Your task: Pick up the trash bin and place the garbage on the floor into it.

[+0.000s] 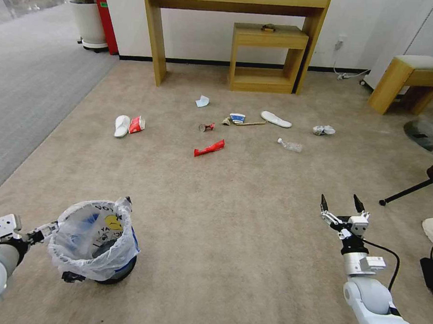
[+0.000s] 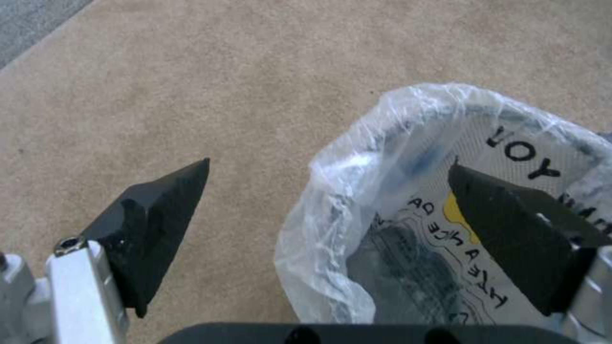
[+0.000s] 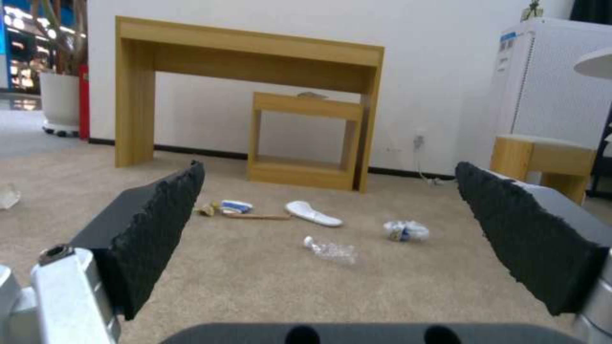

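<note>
— Crinkly white plastic lined the trash bin, which stood on the beige floor at the robot's near left.
— And the left gripper?
— Spread wide beside the bin's left rim, both fingers outside the bag, not clamping.
— The right gripper?
— Open too, hovering empty, well apart from the clear bottle and red wrapper farther off

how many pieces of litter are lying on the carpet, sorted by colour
White slippers: 2
Red wrappers: 2
Crushed can: 1
Blue-white paper cup: 1
Pale tissue: 1
Wooden stick: 1
Clear bottle: 1
White wad: 1
Tan scrap beside the cup: 1
Total: 11
</note>
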Robot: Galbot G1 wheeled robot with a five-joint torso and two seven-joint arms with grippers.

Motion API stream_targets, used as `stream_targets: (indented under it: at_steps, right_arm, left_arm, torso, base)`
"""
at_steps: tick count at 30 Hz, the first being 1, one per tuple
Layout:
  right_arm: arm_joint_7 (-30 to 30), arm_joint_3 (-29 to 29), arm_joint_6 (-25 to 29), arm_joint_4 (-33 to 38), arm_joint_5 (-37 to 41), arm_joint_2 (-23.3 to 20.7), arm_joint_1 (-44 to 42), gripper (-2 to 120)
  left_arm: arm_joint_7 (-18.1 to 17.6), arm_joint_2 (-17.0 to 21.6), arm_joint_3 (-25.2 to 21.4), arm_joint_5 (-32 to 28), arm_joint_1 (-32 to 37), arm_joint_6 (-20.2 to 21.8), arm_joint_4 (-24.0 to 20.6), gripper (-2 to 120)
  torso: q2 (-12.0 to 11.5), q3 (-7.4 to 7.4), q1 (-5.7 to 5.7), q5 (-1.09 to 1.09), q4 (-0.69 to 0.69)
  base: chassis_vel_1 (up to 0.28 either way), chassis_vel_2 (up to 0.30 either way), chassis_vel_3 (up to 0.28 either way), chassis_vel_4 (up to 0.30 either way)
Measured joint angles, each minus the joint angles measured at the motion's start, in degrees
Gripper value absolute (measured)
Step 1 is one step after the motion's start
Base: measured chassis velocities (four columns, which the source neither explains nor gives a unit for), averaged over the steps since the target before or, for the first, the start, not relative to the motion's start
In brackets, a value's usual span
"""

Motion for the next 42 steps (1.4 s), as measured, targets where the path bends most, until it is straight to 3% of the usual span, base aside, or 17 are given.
stream_targets:
  at_steps: [22,42]
  right_arm:
    - [0.0,0.2,0.1,0.4,0.0,1.7,0.6,100]
    - [0.2,0.0,0.0,0.7,0.0,2.6,1.0,100]
  left_arm:
    - [-2.3,5.7,3.5,-6.8,-2.9,1.6,7.7,98]
    - [-2.8,6.2,5.5,-6.1,-4.2,2.7,10.3,98]
  torso:
    - [0.0,0.0,0.0,0.0,0.01]
    - [0.0,0.0,0.0,0.0,0.0]
  base:
    - [0.0,0.0,0.0,0.0]
    - [0.0,0.0,0.0,0.0]
